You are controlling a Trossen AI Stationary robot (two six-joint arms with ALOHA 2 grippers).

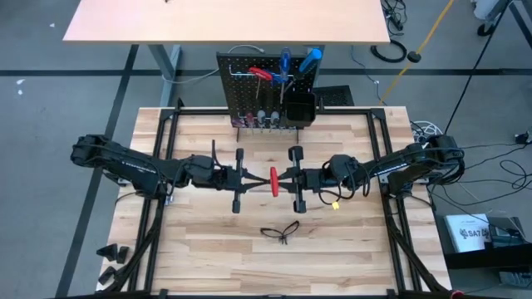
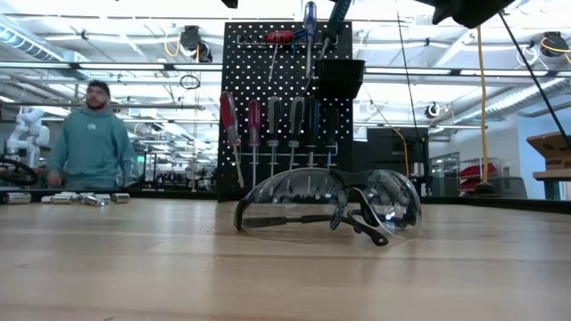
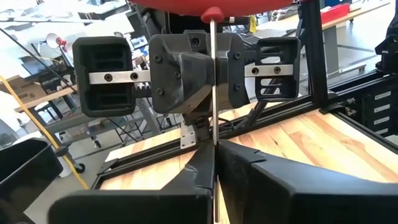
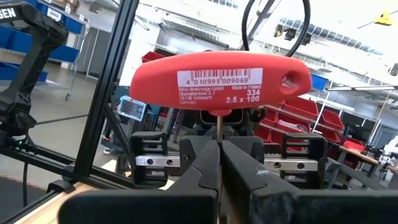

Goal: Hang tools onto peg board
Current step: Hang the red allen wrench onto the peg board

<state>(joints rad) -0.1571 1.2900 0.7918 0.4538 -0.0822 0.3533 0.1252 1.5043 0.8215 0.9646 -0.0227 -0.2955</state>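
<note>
A red T-handled hex key [image 1: 274, 181] is held up between my two grippers at the table's middle, its handle on top and its thin metal shaft pointing down. My left gripper [image 1: 259, 179] comes from the left and my right gripper [image 1: 287, 179] from the right; both are shut on the shaft. The handle also shows in the right wrist view [image 4: 221, 81]. The black peg board [image 1: 266, 83] stands at the far edge with a red hex key [image 1: 259, 73], blue-handled screwdrivers [image 1: 285, 60] and a black bin [image 1: 299, 108] on it. Black-framed glasses [image 1: 280, 232] lie on the table near the front. My left gripper pinches the hex key's metal shaft [image 3: 213, 134] between its two fingers, below the red handle. The fingers lie level, from the table's left, across the shaft. The key stands upright, clear of the table. My right gripper pinches the same shaft [image 4: 219, 134] between its two fingers, just under the handle. The fingers lie level, from the table's right, across the shaft. The handle sits above the fingers.
A row of screwdrivers [image 2: 268, 125] hangs along the peg board's lower part. The glasses [image 2: 330, 209] rest on their frame and folded arms. Black frame rails [image 1: 166, 166] run along the table's sides. A person [image 2: 89, 134] stands at a bench beyond the table.
</note>
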